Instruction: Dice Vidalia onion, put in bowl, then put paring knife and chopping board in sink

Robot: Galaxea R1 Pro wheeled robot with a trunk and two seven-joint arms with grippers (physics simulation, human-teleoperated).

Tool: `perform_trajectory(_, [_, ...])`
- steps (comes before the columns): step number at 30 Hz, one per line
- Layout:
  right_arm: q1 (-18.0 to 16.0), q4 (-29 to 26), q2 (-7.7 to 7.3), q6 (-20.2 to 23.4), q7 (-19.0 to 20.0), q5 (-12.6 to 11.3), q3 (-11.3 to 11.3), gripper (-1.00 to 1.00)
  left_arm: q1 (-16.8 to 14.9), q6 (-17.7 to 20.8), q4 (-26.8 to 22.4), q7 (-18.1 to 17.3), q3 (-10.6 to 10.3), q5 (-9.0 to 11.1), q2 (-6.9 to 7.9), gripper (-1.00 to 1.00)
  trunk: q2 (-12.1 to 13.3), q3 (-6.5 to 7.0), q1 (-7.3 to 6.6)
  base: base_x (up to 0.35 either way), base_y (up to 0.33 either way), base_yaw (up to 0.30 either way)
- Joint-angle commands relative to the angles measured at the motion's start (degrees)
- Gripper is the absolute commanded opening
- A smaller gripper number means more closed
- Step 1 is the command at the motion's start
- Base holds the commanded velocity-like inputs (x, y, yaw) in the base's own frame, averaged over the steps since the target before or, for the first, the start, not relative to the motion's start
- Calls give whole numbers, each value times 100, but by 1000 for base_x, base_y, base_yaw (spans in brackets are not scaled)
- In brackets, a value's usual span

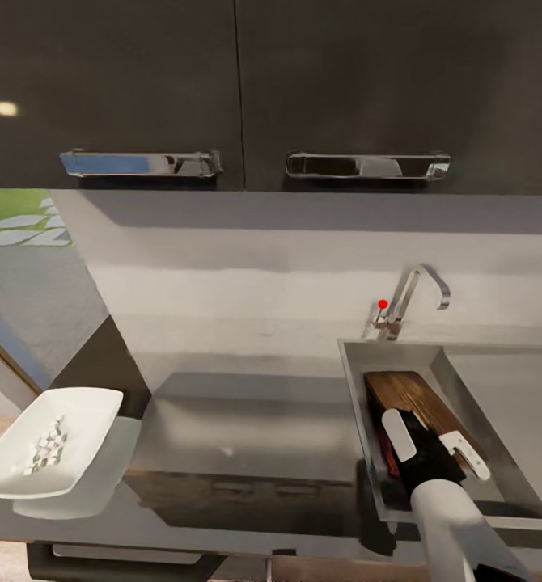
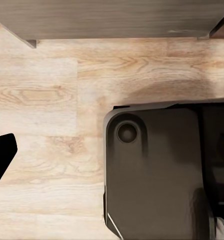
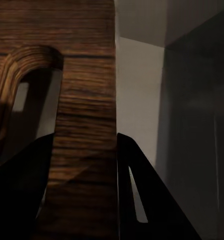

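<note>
The chopping board leans inside the sink, with its far end toward the faucet. My right gripper is shut on the board's near end. In the right wrist view the dark fingers clamp the board beside its handle slot. A thin red strip beside the board looks like the paring knife's handle; the rest is hidden. The white bowl on the countertop at far left holds pale diced onion. One dark tip of my left gripper shows over the floor.
Dark wall cabinets with chrome handles hang above the grey backsplash. The faucet's red knob stands behind the sink's back corner. The left wrist view looks down at the light wooden floor and the robot's dark base.
</note>
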Motion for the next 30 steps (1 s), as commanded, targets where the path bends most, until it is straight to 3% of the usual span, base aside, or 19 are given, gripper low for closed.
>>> perform_trajectory(1, [-1,39,-1,-15,10,-63,-20,-100,0,-11,-12,41,-48,59,9,100,-9,-20,4,0,-71,0])
perform_trajectory(20, [-1,230,-7,-24,259,-62,-13,-100,0,-11,-1,41,-48,59,9,100,-9,-191,4,0,-6,0])
perform_trajectory(21, [-1,230,-7,-24,266,-62,-13,100,0,-11,2,41,-48,59,9,100,-9,-199,4,0,0,0])
perform_trajectory(30, [-1,215,-7,-22,273,-74,-22,100,0,-11,12,41,-48,59,9,100,-9,-207,4,0,0,0])
